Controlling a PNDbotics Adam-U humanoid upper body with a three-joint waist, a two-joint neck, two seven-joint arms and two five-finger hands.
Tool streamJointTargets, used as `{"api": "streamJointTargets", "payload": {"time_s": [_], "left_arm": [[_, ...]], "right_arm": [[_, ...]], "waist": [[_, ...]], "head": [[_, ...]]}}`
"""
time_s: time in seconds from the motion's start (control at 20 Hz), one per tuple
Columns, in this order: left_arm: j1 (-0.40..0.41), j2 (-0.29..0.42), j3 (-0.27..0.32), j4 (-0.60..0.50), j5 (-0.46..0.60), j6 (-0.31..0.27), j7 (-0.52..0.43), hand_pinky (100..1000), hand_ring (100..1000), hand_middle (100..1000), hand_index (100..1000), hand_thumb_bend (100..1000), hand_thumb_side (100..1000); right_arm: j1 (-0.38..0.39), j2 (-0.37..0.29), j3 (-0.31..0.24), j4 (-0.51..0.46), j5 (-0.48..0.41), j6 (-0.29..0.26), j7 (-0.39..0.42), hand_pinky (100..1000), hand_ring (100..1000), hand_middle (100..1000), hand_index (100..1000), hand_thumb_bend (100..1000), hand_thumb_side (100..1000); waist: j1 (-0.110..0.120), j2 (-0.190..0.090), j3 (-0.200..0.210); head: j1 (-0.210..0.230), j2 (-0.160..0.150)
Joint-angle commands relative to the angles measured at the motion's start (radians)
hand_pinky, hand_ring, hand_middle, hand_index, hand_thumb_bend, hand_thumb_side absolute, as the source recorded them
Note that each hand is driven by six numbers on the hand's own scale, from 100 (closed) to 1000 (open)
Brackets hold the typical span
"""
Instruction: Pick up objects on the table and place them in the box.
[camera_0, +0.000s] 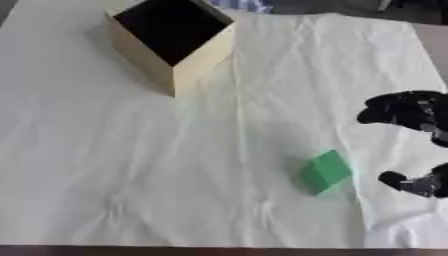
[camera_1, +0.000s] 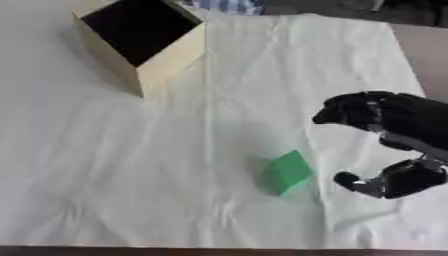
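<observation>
Block (camera_1: 286, 173) of green foam or plastic lies on the wrinkled pale cloth (camera_1: 175, 165) just beside the robot's right hand (camera_1: 389, 142), on the side toward the table's middle and level with the gap between the curled upper fingers (camera_1: 346, 111) and the thumb (camera_1: 350, 181) below. The hand is spread in a wide claw around nothing, apart from the block, with its opening turned toward it. The block sits skewed, one corner pointing away from the hand and no clearly longer side. The wooden box (camera_1: 166, 62), open-topped and dark inside, stands well beyond the fingers at the far left of the cloth, with the block between the two. The left hand shows in neither view, so the right appears the nearer one for the grasp. No brand, label or writing can be read anywhere.
</observation>
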Motion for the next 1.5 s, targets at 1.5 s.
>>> {"api": "streamJointTargets", "payload": {"time_s": [1.5], "left_arm": [[-0.026, 0.002, -0.027, -0.015, 0.020, 0.002, -0.033, 614, 614, 755, 763, 332, 666]], "right_arm": [[-0.168, -0.018, 0.165, -0.014, -0.034, 0.132, 0.272, 877, 958, 840, 1000, 386, 385]], "waist": [[-0.016, 0.037, 0.037]], "head": [[-0.032, -0.020]]}}
